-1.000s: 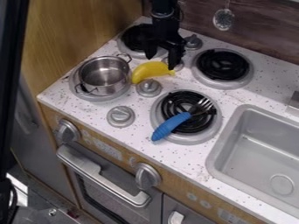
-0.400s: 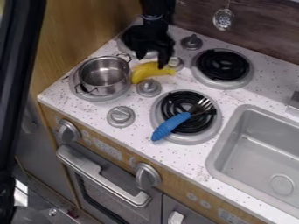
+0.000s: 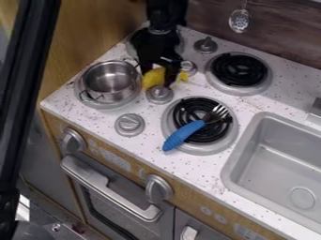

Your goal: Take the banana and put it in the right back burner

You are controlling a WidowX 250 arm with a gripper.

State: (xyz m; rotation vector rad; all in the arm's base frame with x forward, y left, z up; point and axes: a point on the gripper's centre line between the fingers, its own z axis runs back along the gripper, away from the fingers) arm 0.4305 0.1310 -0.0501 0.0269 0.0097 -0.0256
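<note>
The black gripper (image 3: 156, 78) hangs down over the yellow banana (image 3: 153, 78), its two fingers apart, one at the banana's left part and one across its middle. Part of the banana is hidden behind the gripper, and its tip shows to the right of it. The banana lies on the white counter just right of the metal pot. The right back burner (image 3: 239, 70), a black coil in a grey ring, has nothing on it.
A metal pot (image 3: 111, 80) sits on the left front burner. A blue-handled fork (image 3: 182, 135) lies across the right front burner (image 3: 210, 136). Grey knobs (image 3: 159, 94) stand between the burners. The sink (image 3: 282, 173) is at the right.
The gripper has moved down and a little left, from behind the banana to over it, and its fingers now overlap the banana. The banana stays in about the same place.
</note>
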